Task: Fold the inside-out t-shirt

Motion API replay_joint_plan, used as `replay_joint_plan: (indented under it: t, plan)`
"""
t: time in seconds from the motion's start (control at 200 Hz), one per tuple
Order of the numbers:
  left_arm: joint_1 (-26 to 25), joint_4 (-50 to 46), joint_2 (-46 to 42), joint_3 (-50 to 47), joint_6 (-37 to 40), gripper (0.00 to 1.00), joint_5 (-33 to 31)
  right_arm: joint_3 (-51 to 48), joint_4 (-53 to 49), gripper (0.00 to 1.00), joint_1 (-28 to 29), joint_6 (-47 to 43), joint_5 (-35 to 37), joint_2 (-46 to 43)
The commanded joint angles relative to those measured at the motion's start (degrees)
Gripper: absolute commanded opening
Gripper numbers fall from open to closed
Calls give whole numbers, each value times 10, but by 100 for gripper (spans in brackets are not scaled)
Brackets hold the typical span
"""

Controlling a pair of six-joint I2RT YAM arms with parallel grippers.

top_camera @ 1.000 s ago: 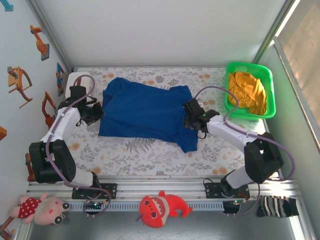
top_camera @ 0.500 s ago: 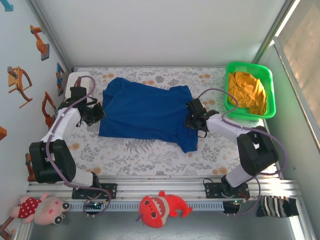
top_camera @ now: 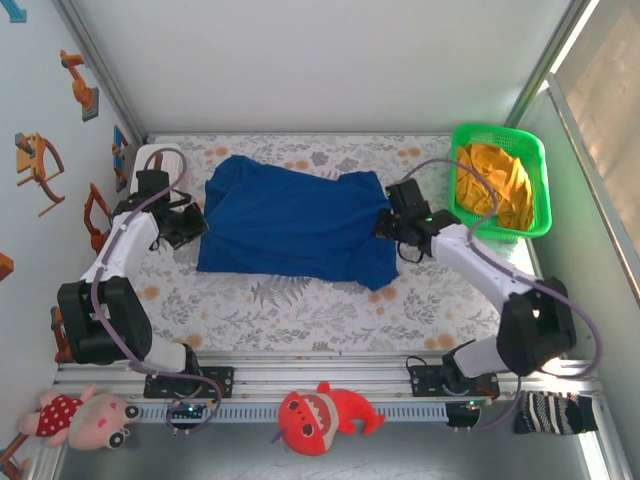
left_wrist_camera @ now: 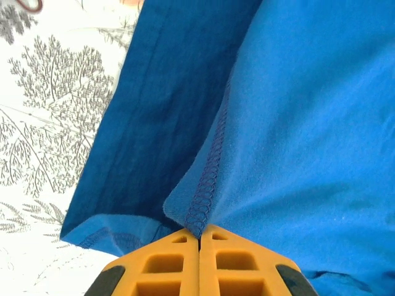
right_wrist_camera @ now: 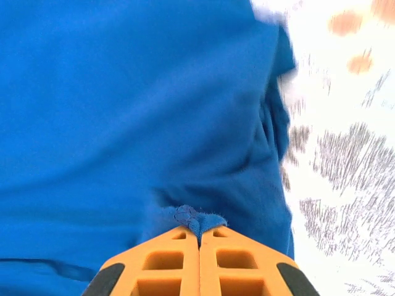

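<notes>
Pinching the inside-out t-shirt [top_camera: 285, 220] at opposite edges, left jaws and right jaws should rise together, evenly, holding the cloth taut over the desk [top_camera: 300, 310].

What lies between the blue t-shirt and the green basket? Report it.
In the top view: the right gripper, jaws shut on the edge of the t-shirt, over bare floral table cover.

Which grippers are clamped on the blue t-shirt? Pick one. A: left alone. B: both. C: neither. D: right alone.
B: the left gripper pinches a stitched seam of the t-shirt, and the right gripper holds a tuft of its cloth between shut jaws.
</notes>
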Motion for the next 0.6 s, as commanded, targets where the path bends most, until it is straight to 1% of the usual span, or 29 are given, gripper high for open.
replay_joint_plan:
  t: [0.0, 0.165, 0.29, 0.391, 0.536, 0.596]
  plan:
    - [16, -11, 3, 79, -14, 0, 17, 101, -48, 0, -22, -33, 11, -77]
    - [30, -29, 15, 201, -43, 0, 41, 229, -94, 0, -60, -53, 19, -128]
    - [31, -29, 12, 248, -60, 1, 64, 282, -109, 0, -72, -57, 17, -149]
    - [31, -20, 1, 247, -70, 3, 76, 286, -118, 0, -73, -58, 9, -161]
    - [31, 4, -18, 213, -86, 3, 102, 253, -115, 0, -73, -48, 2, -177]
    - [31, 15, -24, 196, -92, 2, 115, 235, -110, 0, -73, -45, -1, -180]
